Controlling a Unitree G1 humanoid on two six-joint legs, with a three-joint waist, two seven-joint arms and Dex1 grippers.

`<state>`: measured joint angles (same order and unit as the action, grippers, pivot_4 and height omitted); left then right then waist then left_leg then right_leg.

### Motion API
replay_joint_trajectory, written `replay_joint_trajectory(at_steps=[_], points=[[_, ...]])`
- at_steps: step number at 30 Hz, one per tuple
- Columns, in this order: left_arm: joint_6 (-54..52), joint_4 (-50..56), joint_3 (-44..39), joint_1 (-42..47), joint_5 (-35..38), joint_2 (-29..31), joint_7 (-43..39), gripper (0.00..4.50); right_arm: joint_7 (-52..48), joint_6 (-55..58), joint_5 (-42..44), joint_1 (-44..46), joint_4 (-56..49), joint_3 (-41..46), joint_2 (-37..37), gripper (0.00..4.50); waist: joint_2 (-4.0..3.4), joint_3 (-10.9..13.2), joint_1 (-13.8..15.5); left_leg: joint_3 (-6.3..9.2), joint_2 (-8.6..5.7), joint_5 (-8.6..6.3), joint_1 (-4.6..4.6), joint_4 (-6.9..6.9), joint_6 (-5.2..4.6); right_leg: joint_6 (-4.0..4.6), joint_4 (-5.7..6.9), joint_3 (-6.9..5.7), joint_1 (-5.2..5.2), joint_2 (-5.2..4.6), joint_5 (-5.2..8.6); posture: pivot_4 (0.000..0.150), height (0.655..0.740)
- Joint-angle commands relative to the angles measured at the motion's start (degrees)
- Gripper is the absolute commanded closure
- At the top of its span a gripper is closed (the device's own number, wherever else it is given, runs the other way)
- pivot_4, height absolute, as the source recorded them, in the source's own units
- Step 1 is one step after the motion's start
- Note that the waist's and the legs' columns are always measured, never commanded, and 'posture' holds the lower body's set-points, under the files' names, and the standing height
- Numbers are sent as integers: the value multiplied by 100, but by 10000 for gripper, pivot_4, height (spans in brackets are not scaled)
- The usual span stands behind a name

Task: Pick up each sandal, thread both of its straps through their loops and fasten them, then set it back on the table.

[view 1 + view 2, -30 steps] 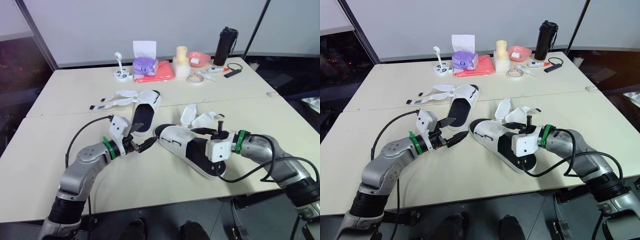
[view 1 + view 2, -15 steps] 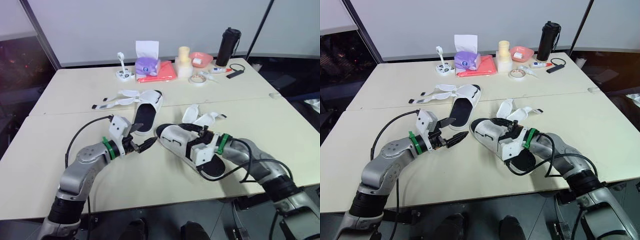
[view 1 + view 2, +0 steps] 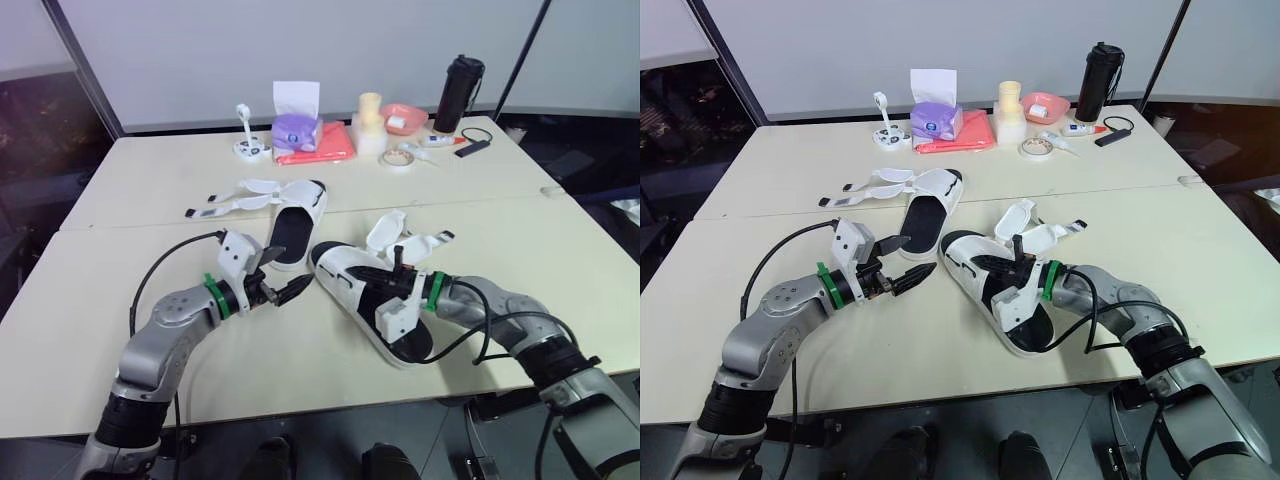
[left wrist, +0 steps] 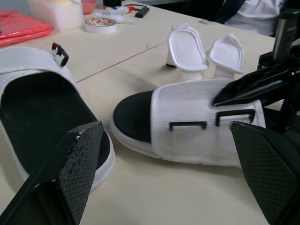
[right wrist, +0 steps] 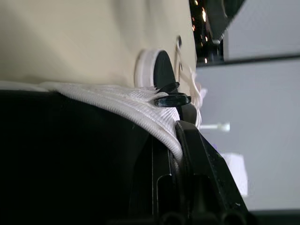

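So we've got the big cream table with both sandals lying on it. The near sandal sits right of centre in the near half, toe pointing far-left, and its two white straps are flipped open on its far side. Neither goes through the black loops on the upper. The far sandal lies just to the left and a bit farther back. Its straps are also undone and splayed out to the left. The right gripper is on the near sandal, and from the wrist camera it looks like its fingers pinch the edge of the white upper, one inside the shoe and one outside. The left gripper sits just left of that sandal's toe, close to the far sandal's heel, claw spread wide and holding nothing. Along the far edge we see a black bottle, a red cloth, a purple tissue box, a pink bowl and a roll of tape, all well apart from the sandals.
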<state>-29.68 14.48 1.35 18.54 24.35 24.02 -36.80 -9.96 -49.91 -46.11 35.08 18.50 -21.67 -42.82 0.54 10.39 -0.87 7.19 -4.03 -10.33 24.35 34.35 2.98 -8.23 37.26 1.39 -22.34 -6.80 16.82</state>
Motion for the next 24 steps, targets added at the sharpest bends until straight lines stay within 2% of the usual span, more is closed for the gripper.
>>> replay_joint_trajectory(at_steps=[1,6,10,15,21,24], points=[[152,-4,-58,178,3,21,-89,0,544,-1260,-231,401,-69,58,-518,44797,-1,0,-1,-1,-1,0,1,0,0,0,0,0,-1,-1,0,1500,7400],[226,-154,-24,277,-24,-5,-158,0,1252,-2406,-1122,1170,637,-173,-851,44797,-1,1,-46,-5,1,1,-2,-2,2,0,4,3,-4,1,0,1500,7400],[330,-238,48,345,-62,-99,-179,0,2318,-3291,-2422,1982,855,-654,-863,44797,-2,1,-60,-12,1,3,-2,-10,5,1,7,12,-16,1,1,1500,7400],[384,-284,43,388,-93,-163,-175,0,3862,-3385,-3823,2537,589,-1587,-842,44797,-2,1,-34,-13,1,20,-1,-20,33,2,7,15,-24,1,1,1500,7400],[372,-203,17,333,-115,-174,-153,0,5978,-2369,-5326,3268,804,-3201,-742,44797,-2,1,-43,-21,1,26,-2,-24,44,9,22,26,-36,2,5,1500,7400],[350,-161,14,316,-116,-179,-134,0,6416,-2133,-5495,3553,1334,-3692,-571,34882,-2,0,-44,-23,2,27,-3,-29,46,12,25,28,-38,3,7,1500,7400]])
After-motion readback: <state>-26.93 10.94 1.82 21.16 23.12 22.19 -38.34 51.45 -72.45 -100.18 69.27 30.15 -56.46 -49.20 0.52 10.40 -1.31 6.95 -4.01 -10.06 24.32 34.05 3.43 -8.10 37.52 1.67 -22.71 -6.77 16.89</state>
